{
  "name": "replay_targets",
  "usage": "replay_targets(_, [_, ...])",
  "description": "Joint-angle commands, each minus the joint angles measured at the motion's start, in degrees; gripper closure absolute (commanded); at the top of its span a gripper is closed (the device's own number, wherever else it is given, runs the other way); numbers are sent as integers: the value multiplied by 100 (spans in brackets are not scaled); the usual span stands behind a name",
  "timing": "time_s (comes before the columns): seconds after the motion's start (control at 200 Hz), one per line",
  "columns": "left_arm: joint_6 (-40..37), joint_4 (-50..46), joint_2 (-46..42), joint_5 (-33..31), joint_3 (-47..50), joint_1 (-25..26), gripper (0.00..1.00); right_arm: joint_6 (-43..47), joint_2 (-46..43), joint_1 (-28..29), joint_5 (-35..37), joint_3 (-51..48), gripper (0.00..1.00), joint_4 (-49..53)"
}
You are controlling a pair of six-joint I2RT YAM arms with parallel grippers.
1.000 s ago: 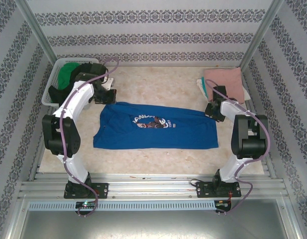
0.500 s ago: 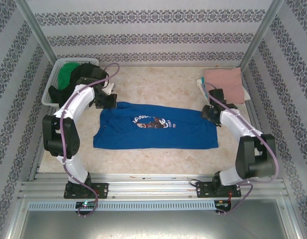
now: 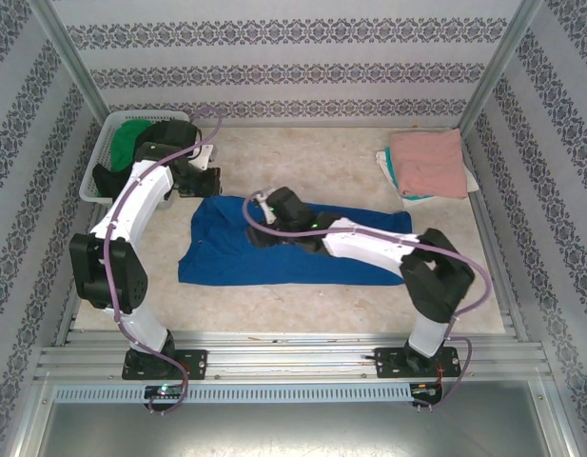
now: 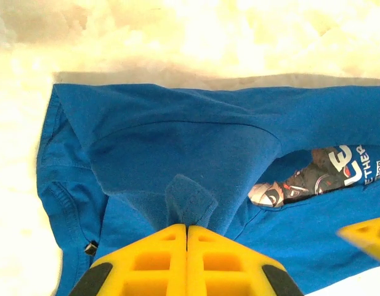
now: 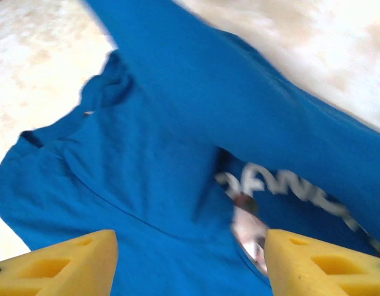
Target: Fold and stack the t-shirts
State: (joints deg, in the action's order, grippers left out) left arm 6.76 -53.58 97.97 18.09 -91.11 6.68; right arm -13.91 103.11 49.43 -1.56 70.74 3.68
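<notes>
Blue shirt [image 3: 217,252] is seen spread across the middle of the bench [image 3: 303,162], with its far edge folded over part of the chest print [image 4: 313,182]. A pinch of cloth at its far left corner is gripped by the left claw [image 4: 187,229], whose yellow fingers are pressed together. The right claw [image 5: 190,265] is held open above the shirt's middle, fingers set wide apart. A pink shirt [image 3: 426,160] lies folded at far right. A green shirt [image 3: 131,136] and a black shirt [image 3: 107,181] are piled in the basket [image 3: 93,167] at far left.
</notes>
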Motion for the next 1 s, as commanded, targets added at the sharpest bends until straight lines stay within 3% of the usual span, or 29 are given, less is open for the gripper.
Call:
replay_targets(0.0, [121,-197,-85,114,-164,27,100,744,504,149,253,444,35,-563])
replay_targets(0.13, [123,-196,-121,132,-239,44,100,915,894,302,800,554,29,-1117])
replay_targets(0.355, [105,-239,-120,155,-320,41,100,1623,1555,753,2896,739,17,-1996])
replay_targets(0.55, [127,-213,-129,174,-290,38,100,1935,2019,902,3900,920,17,-2505])
replay_targets(0.629, [116,-207,-129,213,-302,31,100,1977,2136,903,4245,979,26,-2600])
replay_targets(0.699, [106,-215,-126,187,-319,34,100,1971,2115,902,4404,929,44,-2675])
replay_targets(0.809, [72,-243,-129,142,-315,35,100,2078,1958,919,4401,733,61,-2853])
replay_targets(0.994, [78,-218,-156,129,-201,17,100,1828,1268,941,3790,285,82,-2602])
